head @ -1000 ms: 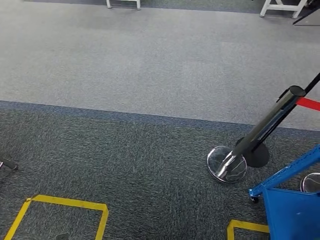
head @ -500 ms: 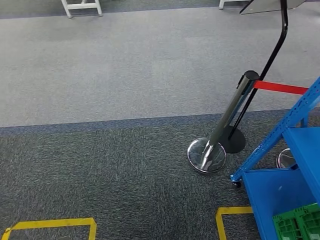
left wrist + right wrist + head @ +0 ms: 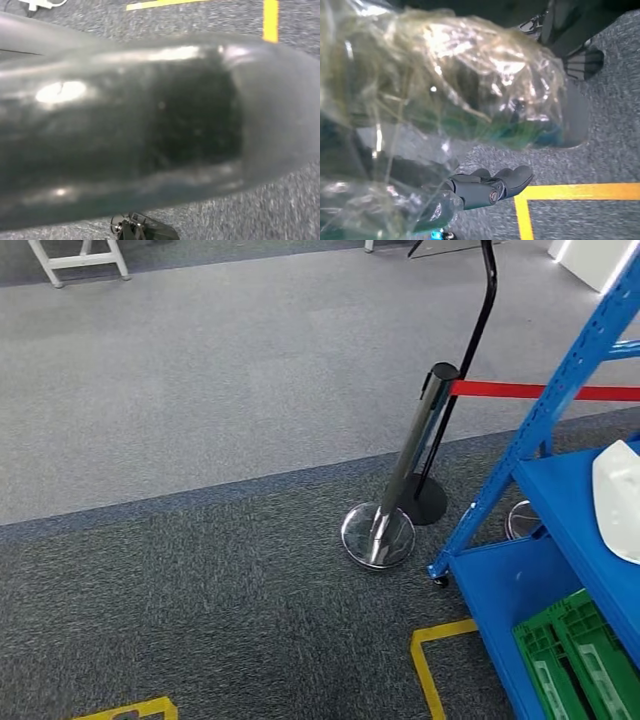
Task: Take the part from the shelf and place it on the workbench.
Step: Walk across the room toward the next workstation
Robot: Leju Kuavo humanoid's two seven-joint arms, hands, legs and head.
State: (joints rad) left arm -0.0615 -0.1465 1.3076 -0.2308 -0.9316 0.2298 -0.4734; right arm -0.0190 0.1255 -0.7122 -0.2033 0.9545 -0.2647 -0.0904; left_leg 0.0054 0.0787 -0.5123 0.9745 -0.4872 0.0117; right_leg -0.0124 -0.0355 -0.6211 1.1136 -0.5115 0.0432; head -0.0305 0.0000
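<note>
In the head view, grey carpet fills the upper left of the frame, with a darker grey carpet band below it and strips of yellow floor tape low in the picture. Near the centre a leaning chrome barrier post on a round mirrored base carries a red belt running off to the right edge. At the right stands the blue metal shelf unit; a white moulded part rests on its upper blue shelf at the right edge, and a green slotted plastic crate sits on the lower shelf in the bottom right corner.

In the right wrist view the right hand shows dark fingers lying close together, extended over the carpet (crinkled clear plastic wrap covers much of the left of that picture), holding nothing visible. The left hand's state cannot be told from the left wrist view.
</note>
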